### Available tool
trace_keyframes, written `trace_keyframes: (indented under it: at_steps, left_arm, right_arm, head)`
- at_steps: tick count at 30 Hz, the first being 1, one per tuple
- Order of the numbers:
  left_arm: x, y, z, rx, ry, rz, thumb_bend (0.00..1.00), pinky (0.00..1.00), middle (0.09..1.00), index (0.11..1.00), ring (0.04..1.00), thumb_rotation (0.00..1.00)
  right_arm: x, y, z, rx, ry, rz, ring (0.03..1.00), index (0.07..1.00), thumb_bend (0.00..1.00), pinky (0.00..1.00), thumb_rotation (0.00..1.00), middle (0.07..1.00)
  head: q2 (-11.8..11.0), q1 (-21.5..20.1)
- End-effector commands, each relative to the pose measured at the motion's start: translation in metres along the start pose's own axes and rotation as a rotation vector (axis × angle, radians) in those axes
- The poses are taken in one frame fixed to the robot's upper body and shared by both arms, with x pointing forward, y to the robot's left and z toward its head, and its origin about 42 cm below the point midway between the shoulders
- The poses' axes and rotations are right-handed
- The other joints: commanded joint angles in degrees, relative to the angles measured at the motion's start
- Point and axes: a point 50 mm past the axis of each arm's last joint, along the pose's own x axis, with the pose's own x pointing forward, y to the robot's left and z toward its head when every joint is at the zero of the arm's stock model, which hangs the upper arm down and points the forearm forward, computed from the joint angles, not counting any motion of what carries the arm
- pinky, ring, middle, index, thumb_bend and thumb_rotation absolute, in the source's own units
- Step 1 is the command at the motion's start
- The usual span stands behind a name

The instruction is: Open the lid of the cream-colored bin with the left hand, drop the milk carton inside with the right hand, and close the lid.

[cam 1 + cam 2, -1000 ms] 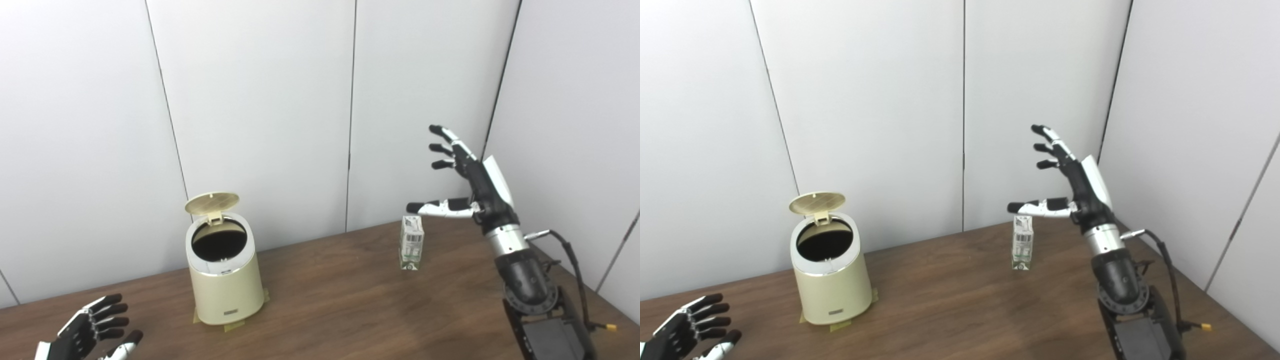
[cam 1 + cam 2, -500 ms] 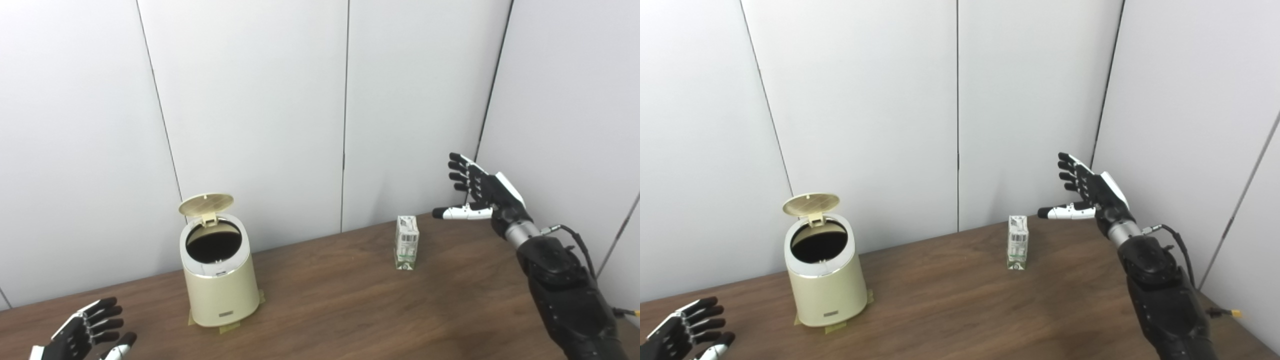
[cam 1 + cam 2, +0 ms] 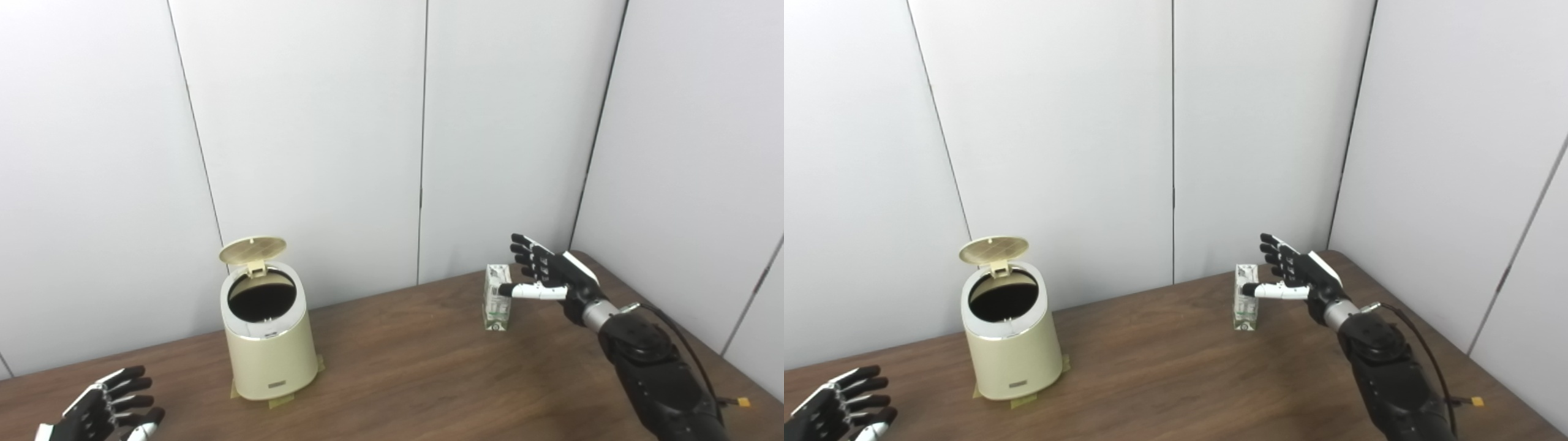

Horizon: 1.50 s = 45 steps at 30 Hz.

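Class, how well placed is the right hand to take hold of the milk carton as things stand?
Probably well placed. The right hand is open beside the upright milk carton, its thumb reaching across the front and fingers spread toward the far side. Nothing stands between them; the table around the carton looks bare.

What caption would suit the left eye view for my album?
Right hand open beside the upright milk carton; cream-colored bin stands with lid up.
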Motion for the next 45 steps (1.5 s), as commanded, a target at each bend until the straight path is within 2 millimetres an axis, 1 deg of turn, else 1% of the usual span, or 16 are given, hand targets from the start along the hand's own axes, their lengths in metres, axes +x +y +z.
trace_keyframes:
  at_steps: [1,5,8,15,19,27,30,33,34,36,37,38,39,40,42,45]
  left_arm:
    - [0.013,0.005,0.02,0.01,-0.081,-0.006,0.53,0.54,0.713,0.735,0.653,0.0]
    - [0.012,0.006,0.018,0.021,-0.077,-0.018,0.54,0.53,0.712,0.743,0.645,0.0]
    - [0.009,0.005,0.018,0.023,-0.066,-0.019,0.53,0.55,0.714,0.746,0.652,0.0]
    - [0.005,0.005,0.019,0.009,-0.05,-0.026,0.51,0.55,0.723,0.79,0.663,0.0]
    - [0.005,0.007,0.017,0.01,-0.047,-0.037,0.5,0.56,0.73,0.799,0.668,0.0]
    - [0.005,0.01,0.015,0.014,-0.039,-0.043,0.51,0.55,0.726,0.784,0.664,0.0]
    - [0.004,0.01,0.015,0.026,-0.038,-0.045,0.51,0.55,0.727,0.78,0.663,0.0]
    - [0.004,0.009,0.015,0.035,-0.036,-0.046,0.5,0.54,0.726,0.778,0.657,0.0]
    - [0.004,0.009,0.015,0.036,-0.035,-0.046,0.5,0.54,0.725,0.777,0.657,0.0]
    - [0.004,0.008,0.015,0.037,-0.034,-0.046,0.5,0.54,0.725,0.775,0.656,0.0]
    - [0.004,0.008,0.015,0.037,-0.034,-0.045,0.5,0.54,0.724,0.773,0.654,0.0]
    - [0.004,0.008,0.015,0.037,-0.035,-0.045,0.49,0.53,0.723,0.773,0.651,0.0]
    - [0.004,0.007,0.015,0.035,-0.035,-0.044,0.49,0.53,0.722,0.773,0.65,0.0]
    - [0.004,0.007,0.015,0.034,-0.036,-0.044,0.49,0.53,0.721,0.769,0.65,0.0]
    - [0.004,0.006,0.015,0.033,-0.034,-0.042,0.5,0.53,0.723,0.766,0.652,0.0]
    - [0.004,0.005,0.015,0.036,-0.029,-0.04,0.5,0.53,0.722,0.767,0.651,0.0]
  right_arm:
    - [0.017,-0.008,0.036,-0.009,-0.124,-0.034,0.952,0.927,0.87,0.95,0.21,0.949]
    - [0.022,-0.003,0.032,-0.035,-0.117,-0.052,0.927,0.902,0.82,0.93,0.15,0.934]
    - [0.025,-0.002,0.025,-0.066,-0.087,-0.075,0.876,0.876,0.85,0.86,0.16,0.896]
    - [0.028,0.002,0.013,-0.062,-0.057,-0.064,0.879,0.901,0.9,0.87,0.2,0.905]
    - [0.026,0.001,0.006,-0.087,-0.025,-0.06,0.871,0.896,0.86,0.84,0.17,0.905]
    - [0.024,-0.003,-0.012,-0.102,0.048,-0.085,0.851,0.897,0.88,0.82,0.17,0.89]
    - [0.024,-0.002,-0.014,-0.09,0.046,-0.1,0.843,0.886,0.87,0.81,0.14,0.88]
    - [0.022,0.001,-0.013,-0.084,0.02,-0.124,0.819,0.869,0.82,0.78,0.07,0.861]
    - [0.022,0.002,-0.013,-0.084,0.009,-0.136,0.789,0.852,0.8,0.75,0.03,0.84]
    - [0.023,0.004,-0.015,-0.093,-0.015,-0.189,0.759,0.833,0.78,0.72,0.01,0.817]
    - [0.024,0.006,-0.016,-0.101,-0.03,-0.236,0.688,0.765,0.77,0.67,0.0,0.726]
    - [0.024,0.007,-0.017,-0.106,-0.042,-0.27,0.624,0.697,0.65,0.63,0.0,0.586]
    - [0.025,0.009,-0.018,-0.127,-0.068,-0.308,0.602,0.674,0.61,0.62,0.0,0.538]
    - [0.025,0.01,-0.019,-0.144,-0.09,-0.332,0.544,0.593,0.57,0.54,0.0,0.498]
    - [0.027,0.013,-0.017,-0.179,-0.124,-0.362,0.482,0.514,0.54,0.45,0.0,0.477]
    - [0.029,0.017,-0.015,-0.213,-0.14,-0.373,0.476,0.489,0.53,0.43,0.0,0.485]
  head:
    - [0.2,0.12]
    - [0.17,0.2]
    - [0.29,0.41]
    - [1.03,0.29]
    - [1.36,0.28]
    - [1.76,0.23]
    - [1.86,0.1]
    - [1.98,0.15]
    - [1.99,0.18]
    - [2.03,0.25]
    - [2.03,0.31]
    - [2.07,0.34]
    - [2.13,0.42]
    - [2.15,0.44]
    - [2.17,0.47]
    - [2.26,0.52]
